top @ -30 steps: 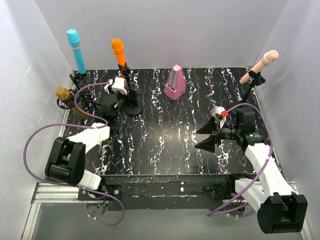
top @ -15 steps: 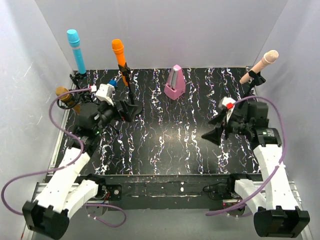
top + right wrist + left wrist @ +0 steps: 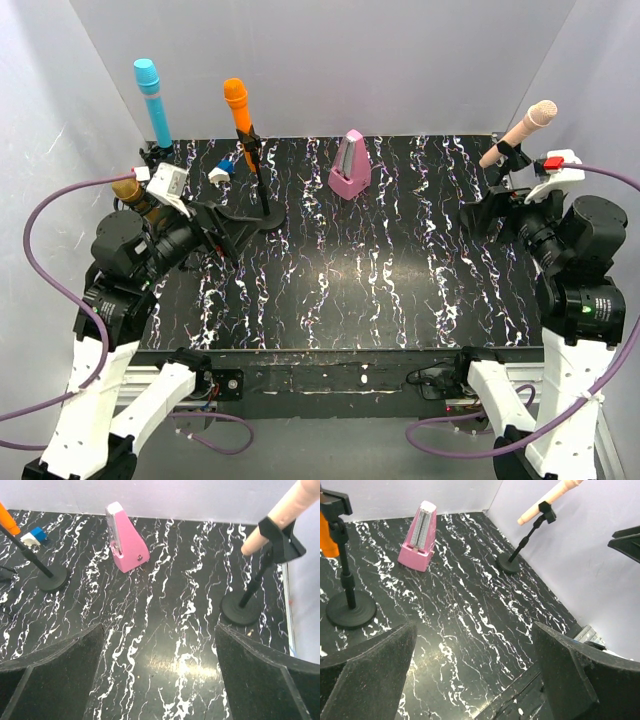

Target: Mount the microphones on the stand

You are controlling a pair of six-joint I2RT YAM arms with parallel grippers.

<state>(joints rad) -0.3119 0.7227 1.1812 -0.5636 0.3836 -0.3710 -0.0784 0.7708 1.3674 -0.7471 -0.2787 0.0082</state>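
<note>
1. Cyan-blue microphone [image 3: 152,100]: clipped upright in its stand at the rear left corner. Position unchanged.
2. Gold microphone [image 3: 133,193]: tilted in its stand at the left edge. Position unchanged.
3. Left gripper [image 3: 232,232]: it has risen higher above the table, still beside the orange microphone's stand. Jaws spread wide, nothing between them.
4. Orange microphone [image 3: 238,105]: held in the clip of the round-based stand [image 3: 262,215]. Position unchanged.
5. Pink metronome [image 3: 350,165]: at rear centre of the table [image 3: 380,280]. Not moved.
6. Right gripper [image 3: 487,218]: it has retreated from mid-table to the right edge, near the base of the rightmost stand. Jaws spread wide, empty.
7. Pink-beige microphone [image 3: 520,130]: tilted in its clip at the rear right. Position unchanged.
</note>
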